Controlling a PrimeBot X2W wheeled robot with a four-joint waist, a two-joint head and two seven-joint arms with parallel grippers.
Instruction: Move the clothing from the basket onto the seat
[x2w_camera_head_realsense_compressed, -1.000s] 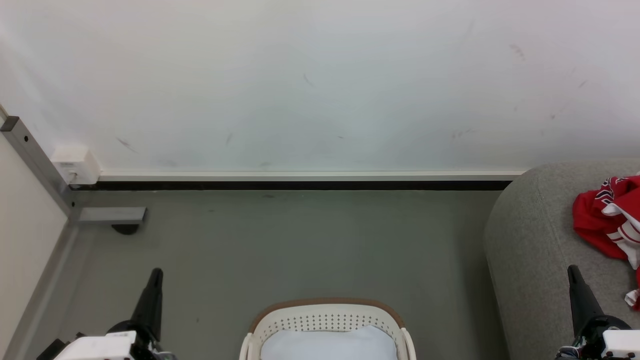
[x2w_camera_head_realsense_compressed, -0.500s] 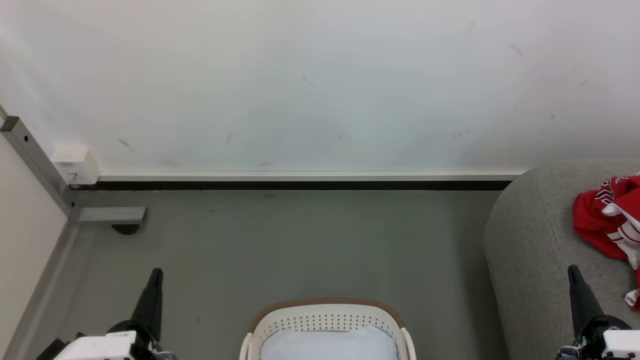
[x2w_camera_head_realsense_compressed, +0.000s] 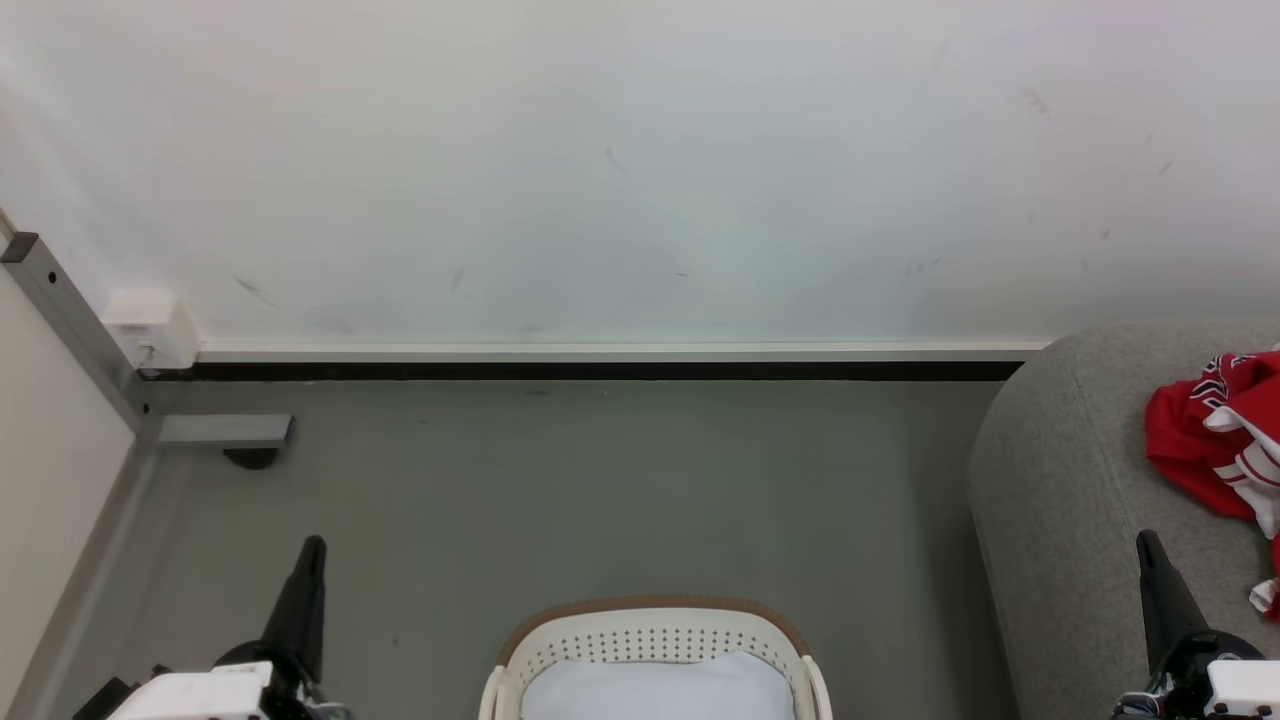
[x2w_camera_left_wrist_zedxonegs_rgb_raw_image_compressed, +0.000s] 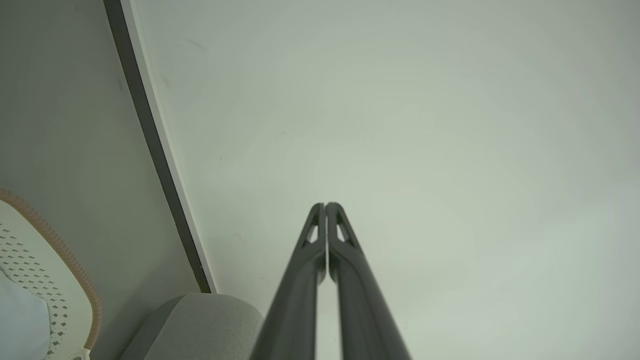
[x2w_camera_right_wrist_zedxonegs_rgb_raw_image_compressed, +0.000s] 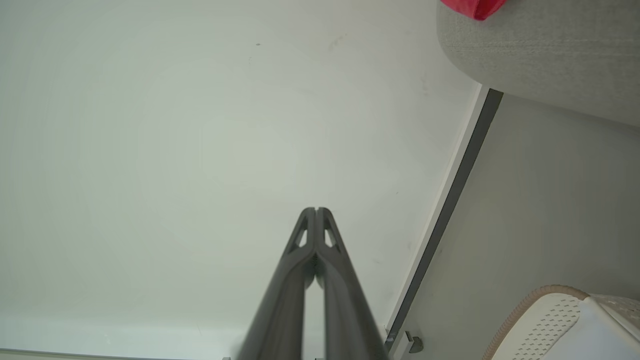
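Red clothing (x2w_camera_head_realsense_compressed: 1215, 440) with white trim is seen heaped on the grey sofa (x2w_camera_head_realsense_compressed: 1070, 480) at the right — well apart from the basket (x2w_camera_head_realsense_compressed: 655, 635), in which a white pad (x2w_camera_head_realsense_compressed: 650, 690) is laid. The left pincer (x2w_camera_left_wrist_zedxonegs_rgb_raw_image_compressed: 325, 206) and the right pincer (x2w_camera_right_wrist_zedxonegs_rgb_raw_image_compressed: 316, 210) are clenched on nothing — both are pointed toward the wall (x2w_camera_head_realsense_compressed: 640, 150), with the basket set on the floor (x2w_camera_head_realsense_compressed: 600, 480) between them.

Light: bright, even, diffuse; source unseen.
Shadows: faint and soft; floor (x2w_camera_head_realsense_compressed: 600, 480) darkens slightly beside the seat (x2w_camera_head_realsense_compressed: 1060, 480).
Glare: wall (x2w_camera_head_realsense_compressed: 640, 150) mildly washed out.
Blur: in 2 wrist views, left gripper (x2w_camera_left_wrist_zedxonegs_rgb_raw_image_compressed: 325, 205) and right gripper (x2w_camera_right_wrist_zedxonegs_rgb_raw_image_compressed: 316, 210) soften toward the bottom edge.
Head view: sharp.
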